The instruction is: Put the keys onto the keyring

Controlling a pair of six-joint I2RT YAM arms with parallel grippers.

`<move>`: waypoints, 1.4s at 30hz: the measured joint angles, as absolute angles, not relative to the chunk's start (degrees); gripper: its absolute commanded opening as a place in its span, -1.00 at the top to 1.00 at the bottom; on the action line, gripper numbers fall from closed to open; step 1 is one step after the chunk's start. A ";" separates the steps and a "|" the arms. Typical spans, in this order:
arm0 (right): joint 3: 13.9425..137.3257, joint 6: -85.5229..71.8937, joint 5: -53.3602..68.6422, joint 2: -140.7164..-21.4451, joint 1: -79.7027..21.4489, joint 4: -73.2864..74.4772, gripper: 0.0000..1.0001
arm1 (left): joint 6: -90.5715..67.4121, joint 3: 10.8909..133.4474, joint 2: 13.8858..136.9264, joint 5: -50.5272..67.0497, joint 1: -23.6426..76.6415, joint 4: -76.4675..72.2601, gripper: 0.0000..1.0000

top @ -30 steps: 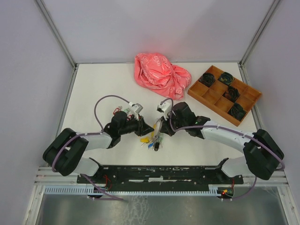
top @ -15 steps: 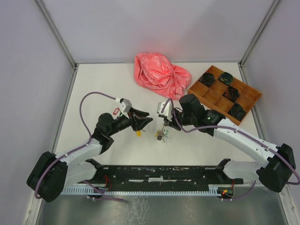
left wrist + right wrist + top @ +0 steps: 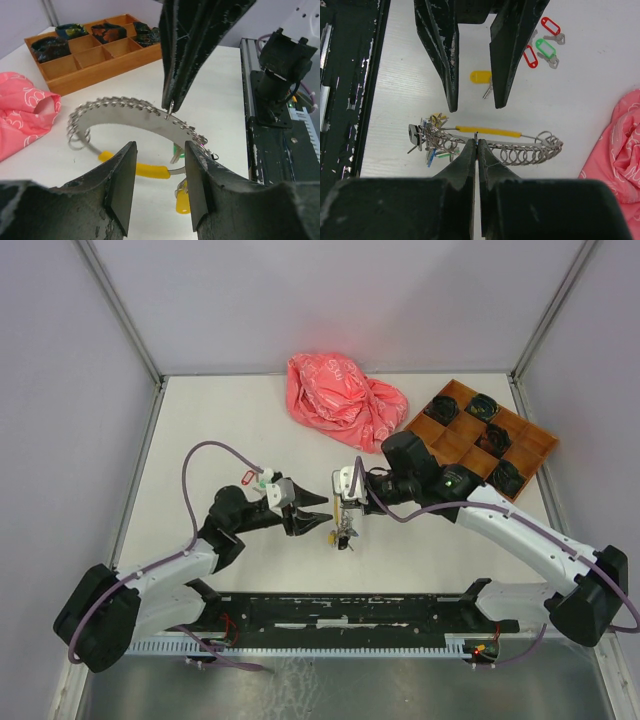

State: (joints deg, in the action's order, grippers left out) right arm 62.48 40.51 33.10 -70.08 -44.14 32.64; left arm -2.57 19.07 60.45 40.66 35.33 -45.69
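**Keyring gripped, left tool open**

Top view: the keyring [image 3: 344,524] is held at mid-tabletop [image 3: 200,420] by the right tool [image 3: 347,503], with the left tool [image 3: 322,514] just beside it.
Left wrist: the left tool's jaws are seen spread apart.
Right wrist: the right tool is clamped on the keyring; loose keys [image 3: 545,48] lie beyond.

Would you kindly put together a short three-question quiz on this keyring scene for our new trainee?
1. True or false: the right gripper is shut on the keyring.
2. The left gripper is: A open; B shut on a key; C shut on the keyring.
3. In the right wrist view, what colour is the tag of the loose key seen between the left gripper's fingers?
Key: 1 true; 2 A; 3 yellow.
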 measured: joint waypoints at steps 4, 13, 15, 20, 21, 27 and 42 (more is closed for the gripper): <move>62.83 41.93 34.04 -70.32 -44.14 33.19 0.91 | 2.85 20.27 60.45 41.19 36.71 -43.53 0.03; 62.92 41.82 35.16 -71.46 -44.14 33.39 0.95 | 8.86 21.71 62.11 41.01 37.87 -41.67 0.20; 62.92 41.58 35.20 -71.48 -44.14 33.08 0.96 | 9.28 21.98 62.63 41.01 38.24 -41.65 0.22; 62.89 40.77 35.18 -71.61 -44.14 31.73 0.97 | 9.54 22.26 63.18 40.84 39.24 -41.63 0.22; 62.89 40.69 35.18 -71.61 -44.14 31.46 0.97 | 9.54 22.26 63.24 40.82 39.42 -41.63 0.22; 62.89 39.77 35.22 -71.72 -44.14 30.41 0.97 | 9.54 22.79 64.10 40.58 39.79 -41.76 0.27; 62.89 39.24 36.10 -72.36 -44.14 30.46 0.98 | 9.52 22.83 64.40 40.56 39.90 -41.91 0.52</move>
State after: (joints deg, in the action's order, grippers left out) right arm 62.89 39.24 36.10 -72.36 -44.14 30.46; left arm 9.52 22.83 64.40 40.56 39.90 -41.91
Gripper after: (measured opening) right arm 0.018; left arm 0.265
